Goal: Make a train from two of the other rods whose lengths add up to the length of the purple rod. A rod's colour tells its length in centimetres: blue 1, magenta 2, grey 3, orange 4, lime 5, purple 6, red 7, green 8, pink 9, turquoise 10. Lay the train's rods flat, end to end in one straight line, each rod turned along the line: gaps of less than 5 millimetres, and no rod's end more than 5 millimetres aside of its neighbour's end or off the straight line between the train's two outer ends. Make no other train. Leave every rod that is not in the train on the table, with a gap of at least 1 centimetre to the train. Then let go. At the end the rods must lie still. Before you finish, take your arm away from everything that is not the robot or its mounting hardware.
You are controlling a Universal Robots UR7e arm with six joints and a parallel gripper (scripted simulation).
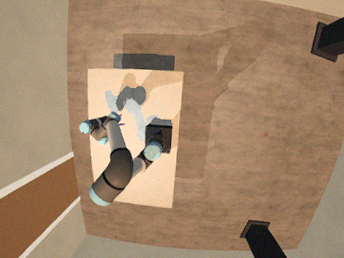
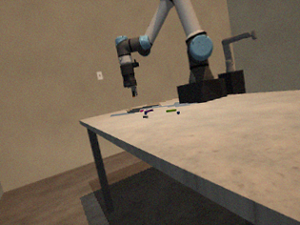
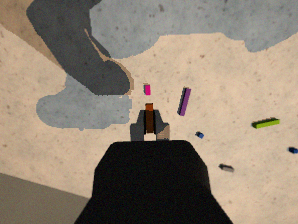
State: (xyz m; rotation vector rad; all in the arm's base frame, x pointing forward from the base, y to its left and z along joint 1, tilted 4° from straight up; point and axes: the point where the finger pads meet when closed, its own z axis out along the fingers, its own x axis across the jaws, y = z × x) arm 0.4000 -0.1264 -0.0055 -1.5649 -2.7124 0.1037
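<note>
up high in the top view, the arm [image 1: 116, 162] bends over the table [image 1: 159, 189]. next, the exterior view shows the gripper [image 2: 134, 92] hanging above the small rods. lastly, in the wrist view its fingers pinch the orange rod [image 3: 149, 117]; the magenta rod [image 3: 147, 89] lies just beyond, and the purple rod [image 3: 184, 101] lies right of that.

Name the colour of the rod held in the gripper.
Orange rod, clamped in the gripper; clearest in the wrist view.
</note>
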